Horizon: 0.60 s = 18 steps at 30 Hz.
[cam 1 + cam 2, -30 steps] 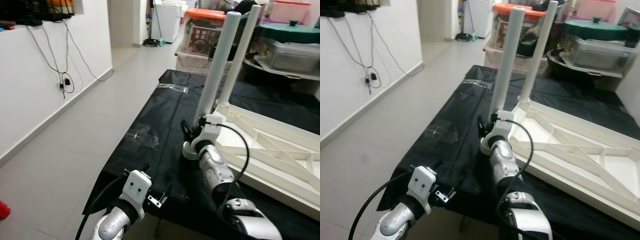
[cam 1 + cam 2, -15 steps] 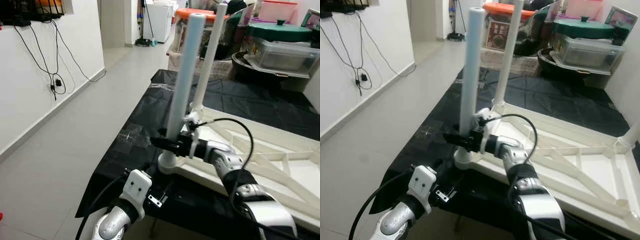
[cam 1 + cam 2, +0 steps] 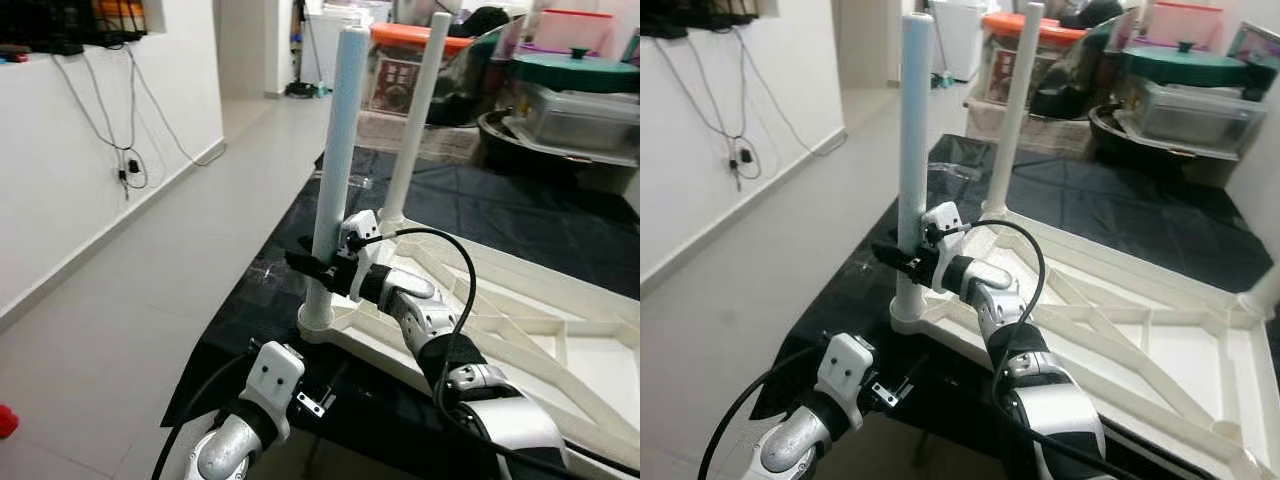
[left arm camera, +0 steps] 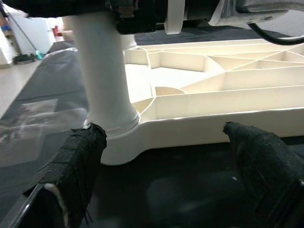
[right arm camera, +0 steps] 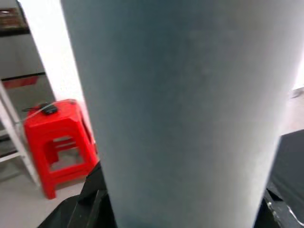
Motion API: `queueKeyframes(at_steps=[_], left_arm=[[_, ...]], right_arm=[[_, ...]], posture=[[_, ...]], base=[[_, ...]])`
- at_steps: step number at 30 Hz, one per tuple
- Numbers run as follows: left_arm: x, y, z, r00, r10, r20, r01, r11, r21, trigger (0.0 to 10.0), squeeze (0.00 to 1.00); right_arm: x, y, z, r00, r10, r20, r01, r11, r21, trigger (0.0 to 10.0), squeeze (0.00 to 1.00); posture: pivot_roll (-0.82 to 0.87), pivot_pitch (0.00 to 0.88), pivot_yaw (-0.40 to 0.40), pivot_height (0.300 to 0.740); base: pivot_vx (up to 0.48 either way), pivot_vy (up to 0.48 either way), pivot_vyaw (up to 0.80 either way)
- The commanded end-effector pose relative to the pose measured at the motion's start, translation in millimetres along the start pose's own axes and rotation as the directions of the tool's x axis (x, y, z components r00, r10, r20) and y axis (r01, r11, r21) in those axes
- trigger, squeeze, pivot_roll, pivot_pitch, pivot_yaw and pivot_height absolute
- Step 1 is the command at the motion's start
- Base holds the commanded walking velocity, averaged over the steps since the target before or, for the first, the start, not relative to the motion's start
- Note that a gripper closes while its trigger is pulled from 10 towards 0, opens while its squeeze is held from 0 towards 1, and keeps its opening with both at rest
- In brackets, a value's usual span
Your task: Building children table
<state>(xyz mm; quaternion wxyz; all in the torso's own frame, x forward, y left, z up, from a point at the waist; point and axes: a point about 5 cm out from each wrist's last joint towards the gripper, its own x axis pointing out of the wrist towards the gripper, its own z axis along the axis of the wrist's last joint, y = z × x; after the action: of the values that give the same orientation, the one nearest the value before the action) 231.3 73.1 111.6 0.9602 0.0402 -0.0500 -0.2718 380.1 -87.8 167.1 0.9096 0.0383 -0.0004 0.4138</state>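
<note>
The white children's table top (image 3: 520, 330) lies upside down on a black cloth (image 3: 265, 290). Two legs stand upright in its corner sockets: a pale near leg (image 3: 338, 140) and a far leg (image 3: 418, 110). My right gripper (image 3: 314, 265) reaches in from the right and is shut on the near leg a little above its socket (image 3: 318, 318); that leg (image 5: 180, 109) is close up in the right wrist view. My left gripper (image 4: 164, 130) is open, low at the cloth's near edge, its fingers (image 4: 78, 166) pointing toward the same corner without touching it.
Storage boxes with an orange lid (image 3: 425, 38), a green-lidded tub (image 3: 578, 72) and a dark basin crowd the back. Grey floor (image 3: 130, 300) runs along the left, with cables (image 3: 130, 160) on the white wall. A red stool (image 5: 57, 137) stands on the floor.
The table top has shifted. A second ago my right arm stretched forward to the leg's base; now it comes in from the right, shut on the leg a little higher. The left gripper stays low.
</note>
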Motion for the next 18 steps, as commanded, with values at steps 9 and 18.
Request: queueKeyframes(at_steps=[9,18], left_arm=[[-1.3,-1.4,-2,1.0,-0.016,-0.008,0.016,1.0,-0.007,10.0,0.0],[-1.1,-0.8,-2,1.0,-0.019,-0.01,0.019,1.0,-0.012,10.0,0.0]], right_arm=[[-107.3,-75.7,-40,0.29,-0.948,-0.133,0.956,0.292,0.0,0.0,0.0],[-114.7,-39.3,-44,0.201,-0.976,-0.082,0.98,0.201,0.007,10.0,0.06]], posture=[[0.13,0.0,-0.07,0.74],[0.11,0.0,-0.057,0.74]], base=[[0.0,0.0,0.0],[0.0,0.0,0.0]])
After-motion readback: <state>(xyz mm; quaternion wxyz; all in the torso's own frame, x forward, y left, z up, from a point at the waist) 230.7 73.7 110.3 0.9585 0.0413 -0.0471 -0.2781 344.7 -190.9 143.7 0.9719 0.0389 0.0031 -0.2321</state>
